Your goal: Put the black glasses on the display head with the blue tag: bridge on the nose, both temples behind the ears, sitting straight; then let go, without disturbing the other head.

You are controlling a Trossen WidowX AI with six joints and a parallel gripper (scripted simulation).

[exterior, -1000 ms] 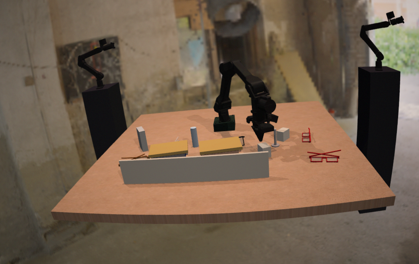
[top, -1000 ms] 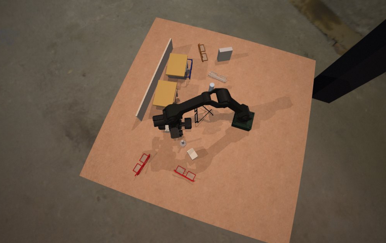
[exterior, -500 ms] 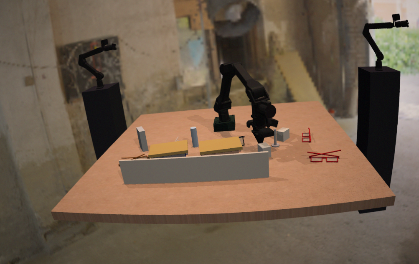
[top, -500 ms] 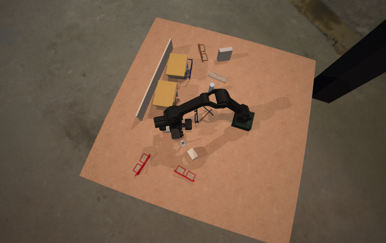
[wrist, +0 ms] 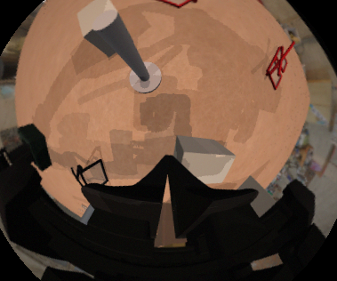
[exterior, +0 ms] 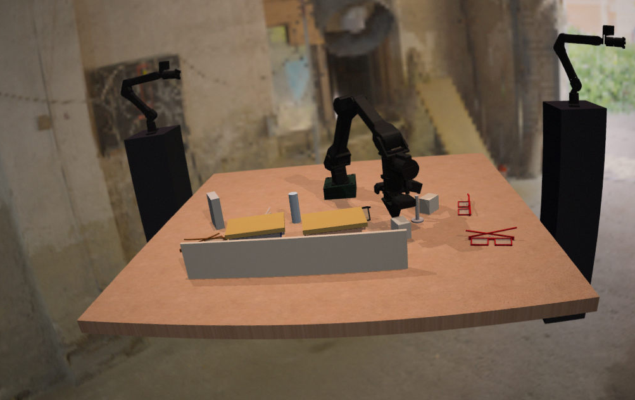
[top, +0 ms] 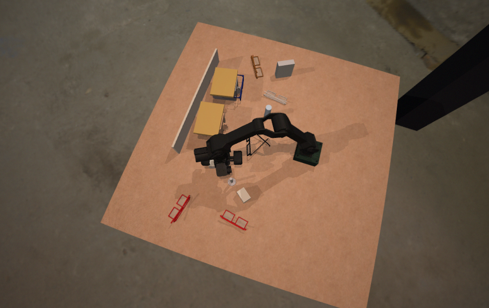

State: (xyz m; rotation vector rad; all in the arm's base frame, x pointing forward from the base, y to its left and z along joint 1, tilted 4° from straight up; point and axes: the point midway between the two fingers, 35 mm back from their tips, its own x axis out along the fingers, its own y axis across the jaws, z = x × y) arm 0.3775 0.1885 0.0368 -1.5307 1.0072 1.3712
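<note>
My gripper (exterior: 396,212) (wrist: 168,158) is shut and empty, pointing down above the table beside a pale block. The black glasses (top: 248,146) (exterior: 368,213) (wrist: 92,165) rest on the table between the heads and the arm's base, temples crossed toward the base. Two display heads stand under yellow tops: the nearer yellow top (top: 209,118) (exterior: 334,220) and the farther yellow top (top: 224,82) (exterior: 255,226). Dark blue glasses (top: 242,87) are at the front of the farther head. The faces are mostly hidden. I cannot tell which head has the blue tag.
A grey wall (top: 195,101) (exterior: 295,256) stands behind the heads. A pale block (exterior: 401,227) (wrist: 205,166), a post on a round base (top: 231,181) (exterior: 417,208) (wrist: 124,49) and another block (top: 243,195) (exterior: 429,203) stand near the gripper. Red glasses, white glasses, brown glasses and a cylinder (exterior: 294,207) are farther off.
</note>
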